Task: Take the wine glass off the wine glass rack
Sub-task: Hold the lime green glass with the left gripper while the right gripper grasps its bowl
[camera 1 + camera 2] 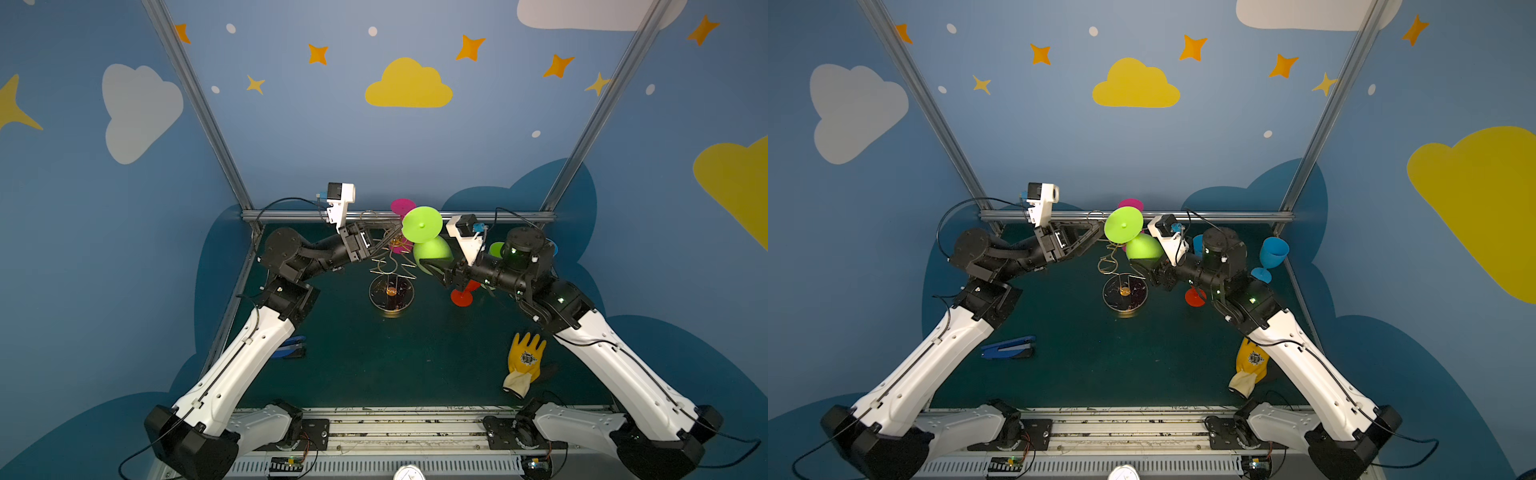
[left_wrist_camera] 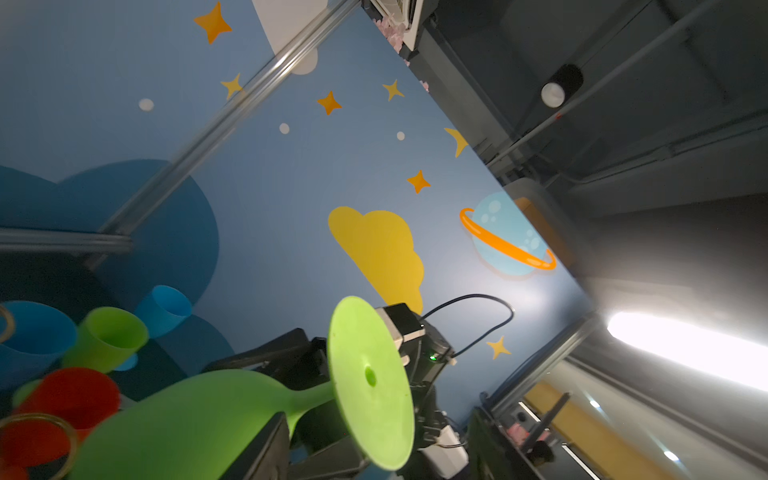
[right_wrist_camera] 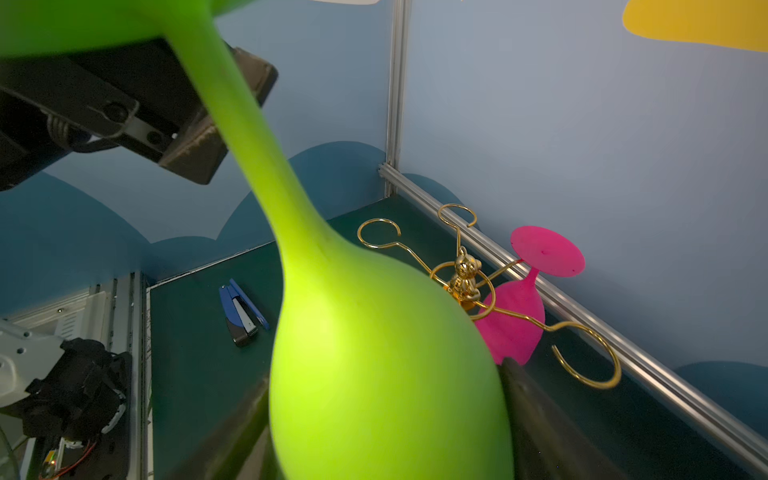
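Right pincer grips green wine glass; yellow glove emblem unreadable.

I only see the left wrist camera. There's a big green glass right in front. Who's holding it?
Observer: The right gripper. The right wrist view shows its fingers hugging the bowl of the green glass.
Operator: Any glasses on the rack?
Observer: One pink glass hangs there, foot up.
Operator: Anything lying on the table?
Observer: A yellow glove by the right arm, in both top views.
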Motion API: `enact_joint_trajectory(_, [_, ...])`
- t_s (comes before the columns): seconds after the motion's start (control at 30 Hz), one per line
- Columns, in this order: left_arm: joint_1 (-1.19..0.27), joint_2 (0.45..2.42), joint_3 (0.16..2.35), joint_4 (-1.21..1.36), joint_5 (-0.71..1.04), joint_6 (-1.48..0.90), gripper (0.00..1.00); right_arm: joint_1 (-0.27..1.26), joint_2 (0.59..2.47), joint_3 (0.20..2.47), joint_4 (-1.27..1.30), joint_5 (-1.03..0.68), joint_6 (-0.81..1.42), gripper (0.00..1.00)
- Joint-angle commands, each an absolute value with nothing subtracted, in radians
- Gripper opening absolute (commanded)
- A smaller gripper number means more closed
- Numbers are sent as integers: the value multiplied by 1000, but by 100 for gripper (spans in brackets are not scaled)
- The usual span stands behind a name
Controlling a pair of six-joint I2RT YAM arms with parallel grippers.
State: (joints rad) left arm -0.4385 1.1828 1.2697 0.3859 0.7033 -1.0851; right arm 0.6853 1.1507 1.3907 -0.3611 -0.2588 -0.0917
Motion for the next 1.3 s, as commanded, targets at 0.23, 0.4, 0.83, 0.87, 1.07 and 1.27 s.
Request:
enact_joint_trajectory(0.23, [-471, 1119, 1246, 161, 446, -112, 65, 686, 1175, 1640, -844, -108, 32, 34])
enact_joint_trajectory(0.4, [-523, 1107, 1161, 280, 325, 206, 64, 686, 1214, 1697, -936, -98, 48, 32])
enact_joint_trajectory(0.83, [-583, 1160, 1184, 265, 282, 407, 62, 696, 1273, 1693, -926, -167, 87, 25])
enact_joint_trajectory(0.87, [-589, 1163, 1182, 265, 283, 413, 62, 698, 1276, 1691, -920, -174, 91, 25])
enact_joint_trajectory(1.07, [-611, 1173, 1172, 263, 283, 439, 62, 707, 1299, 1696, -908, -206, 100, 24])
enact_joint_trajectory(1.27, [-614, 1179, 1180, 275, 265, 448, 58, 729, 1318, 1701, -913, -218, 107, 23])
